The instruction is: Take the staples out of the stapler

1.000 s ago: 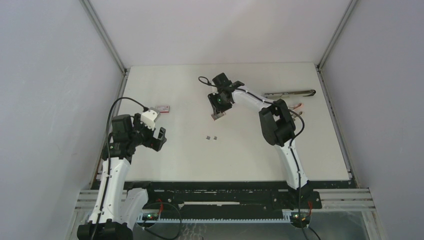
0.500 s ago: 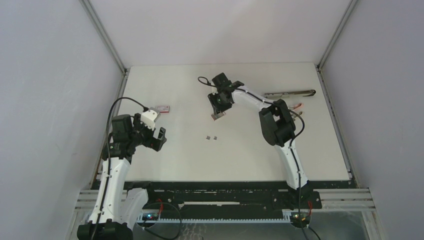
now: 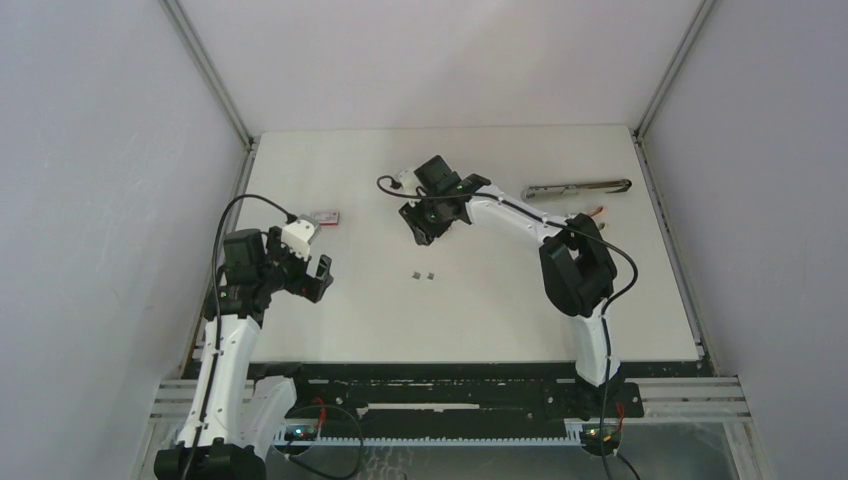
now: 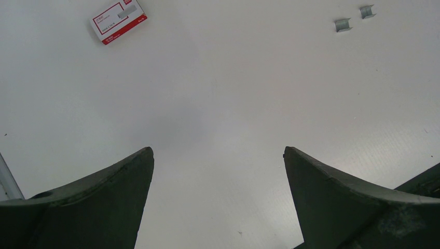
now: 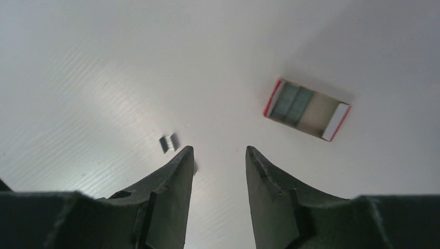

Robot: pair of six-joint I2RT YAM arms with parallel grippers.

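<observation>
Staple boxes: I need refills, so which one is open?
The tray-like box ahead of the right gripper, with grey staple strips showing inside. The labelled box in the left wrist view is closed.

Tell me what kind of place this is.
Probably a robot test cell in a lab: a white table boxed in by plain grey panels, a left arm and right arm bolted at its near edge, with a stapler and staples as props.

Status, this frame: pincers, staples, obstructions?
Left pincer open, empty. Right pincer open, empty. Staples loose on table. Staple box beside right pincer, nothing blocking.
</observation>
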